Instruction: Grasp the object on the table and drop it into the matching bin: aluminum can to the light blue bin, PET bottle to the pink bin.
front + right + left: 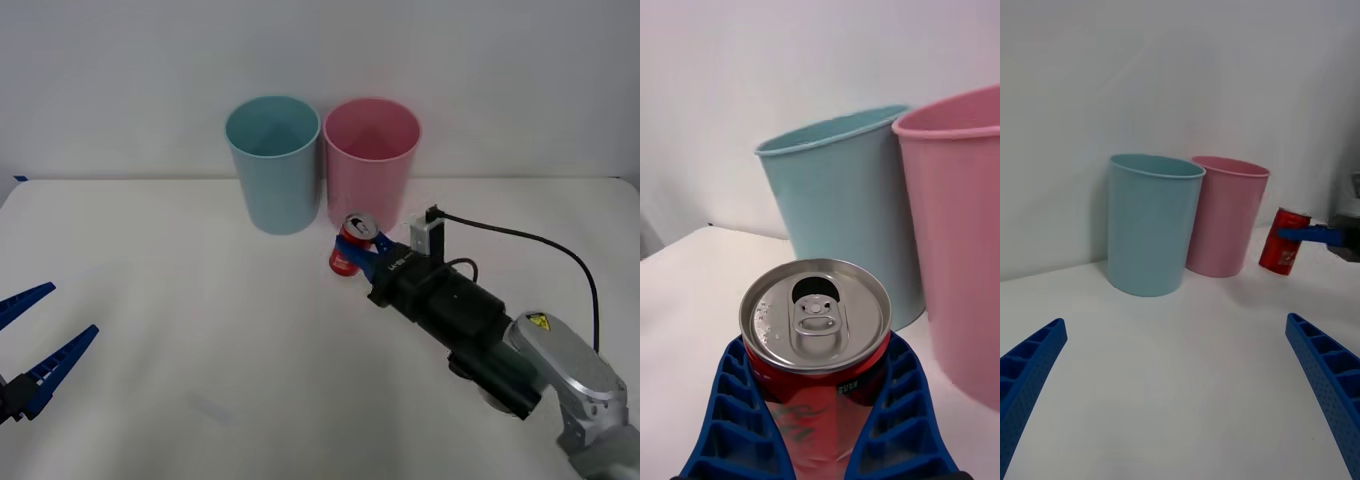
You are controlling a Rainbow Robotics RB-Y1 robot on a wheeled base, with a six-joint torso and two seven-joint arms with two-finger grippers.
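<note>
Right gripper [362, 246] clamping aluminum can [351, 246], seemingly lifted, near pink bin [371, 160], left gripper [40, 335] spread wide

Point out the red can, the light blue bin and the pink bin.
red can [816, 319]: right wrist view, on its silver top.
light blue bin [280, 190]: front view, on its outer wall.
pink bin [365, 190]: front view, on its outer wall.

The blue bin [273, 165] and the pink bin [371, 160] are standing side by side near the table's [200, 330] far edge, nearly touching and leaving no passage between them. The right gripper [362, 248], gripping the can [351, 245], is occupying the space just in front of the pink bin. The table's middle and left side are lying open. Both bin mouths are standing unobstructed from above.
</note>
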